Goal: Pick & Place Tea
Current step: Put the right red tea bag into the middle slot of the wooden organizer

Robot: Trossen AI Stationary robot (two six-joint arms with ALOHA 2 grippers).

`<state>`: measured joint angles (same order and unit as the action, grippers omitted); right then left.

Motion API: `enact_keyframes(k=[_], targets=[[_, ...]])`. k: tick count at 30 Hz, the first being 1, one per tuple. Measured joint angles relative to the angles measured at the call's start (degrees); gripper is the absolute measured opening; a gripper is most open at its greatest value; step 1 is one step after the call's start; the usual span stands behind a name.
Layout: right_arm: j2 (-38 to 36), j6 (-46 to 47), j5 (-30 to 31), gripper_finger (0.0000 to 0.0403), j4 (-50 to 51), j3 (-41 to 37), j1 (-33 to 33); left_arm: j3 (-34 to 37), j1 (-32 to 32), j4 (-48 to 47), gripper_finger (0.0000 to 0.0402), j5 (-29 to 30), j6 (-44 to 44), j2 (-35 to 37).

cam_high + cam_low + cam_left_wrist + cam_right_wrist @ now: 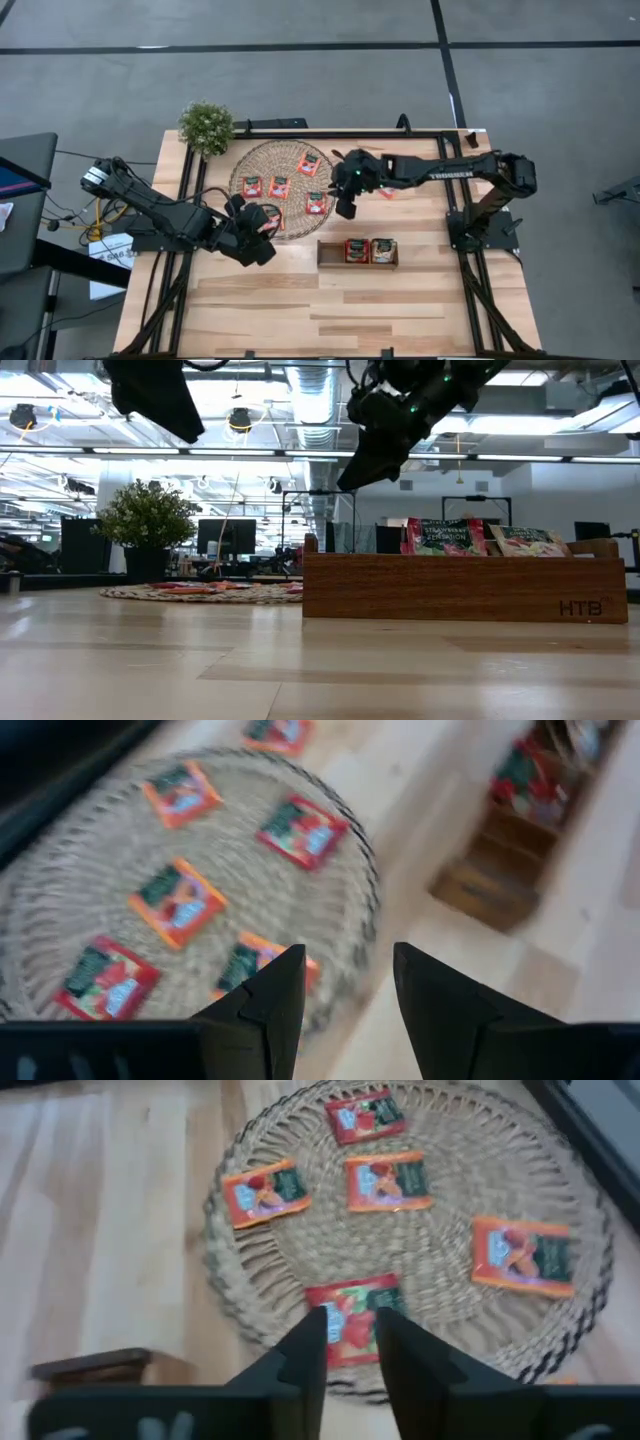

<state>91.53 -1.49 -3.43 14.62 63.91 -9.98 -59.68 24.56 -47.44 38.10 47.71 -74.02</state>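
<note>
Several red tea sachets lie flat on the round woven mat [285,190], among them one [316,203] near its right rim and one [272,218] near its near rim. More sachets [357,250] stand in the brown wooden tray [358,265]. My right gripper [345,205] hangs open well above the table by the mat's right rim; in its wrist view the sachet [352,1318] shows between its fingers [350,1350]. My left gripper [258,232], open, hovers over the mat's near rim, above another sachet [255,962]. Neither touches anything.
A potted plant [206,127] stands at the far left corner beside the mat. A red sachet [386,192] lies on the table right of the mat. The tray [460,585] sits right of centre. Bare wood stretches along the table's near side [330,310].
</note>
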Motion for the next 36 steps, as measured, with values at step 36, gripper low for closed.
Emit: enact_keyframes(k=[36], targets=[[35.4, -13.7, -2.6, 0.0178, 31.6, 38.8, -3.4, 31.3, -22.3, 27.6, 0.0147, -19.7, -24.1, 30.5]])
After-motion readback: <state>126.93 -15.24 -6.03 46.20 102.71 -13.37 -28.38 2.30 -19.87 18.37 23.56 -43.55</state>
